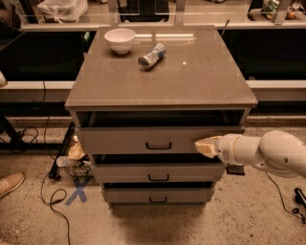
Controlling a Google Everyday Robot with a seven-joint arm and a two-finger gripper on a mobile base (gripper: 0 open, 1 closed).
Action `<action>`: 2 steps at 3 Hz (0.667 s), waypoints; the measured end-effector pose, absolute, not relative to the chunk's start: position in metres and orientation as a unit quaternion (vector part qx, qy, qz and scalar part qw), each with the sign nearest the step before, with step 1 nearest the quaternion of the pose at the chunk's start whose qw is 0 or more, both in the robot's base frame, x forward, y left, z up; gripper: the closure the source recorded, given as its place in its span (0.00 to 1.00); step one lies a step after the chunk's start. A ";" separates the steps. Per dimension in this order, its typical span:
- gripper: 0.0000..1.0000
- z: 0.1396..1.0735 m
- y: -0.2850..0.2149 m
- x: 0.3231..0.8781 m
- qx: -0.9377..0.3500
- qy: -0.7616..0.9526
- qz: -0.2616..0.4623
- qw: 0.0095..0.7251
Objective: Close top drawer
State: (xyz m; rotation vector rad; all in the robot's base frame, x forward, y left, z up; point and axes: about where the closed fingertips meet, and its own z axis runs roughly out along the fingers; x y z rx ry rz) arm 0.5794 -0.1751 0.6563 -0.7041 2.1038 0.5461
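Found the inside of the wide grey-brown top drawer point(119, 140) lost in shadow beneath the overhanging flat top point(191, 81) of the cabinet; could not make out any contents. Noted the tan-tipped gripper point(203, 145) at the right end of that drawer's front panel, with actual contact too blurred to confirm. Logged the white rounded robot arm point(272, 153) as cropped by the right edge. Recorded the tan shoe point(9, 184) as cropped by the left edge and the crumpled clear plastic bag point(62, 8) by the top edge. Could not read the label on the silver-blue can point(152, 56) lying on its side. Failed to identify the pale clutter point(74, 158) left of the cabinet, half hidden behind its side.
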 end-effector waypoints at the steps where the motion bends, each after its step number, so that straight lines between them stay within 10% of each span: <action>1: 1.00 0.670 -0.190 0.561 -0.265 0.835 0.209 0.435; 2: 1.00 0.696 -0.211 0.540 -0.259 0.834 0.186 0.451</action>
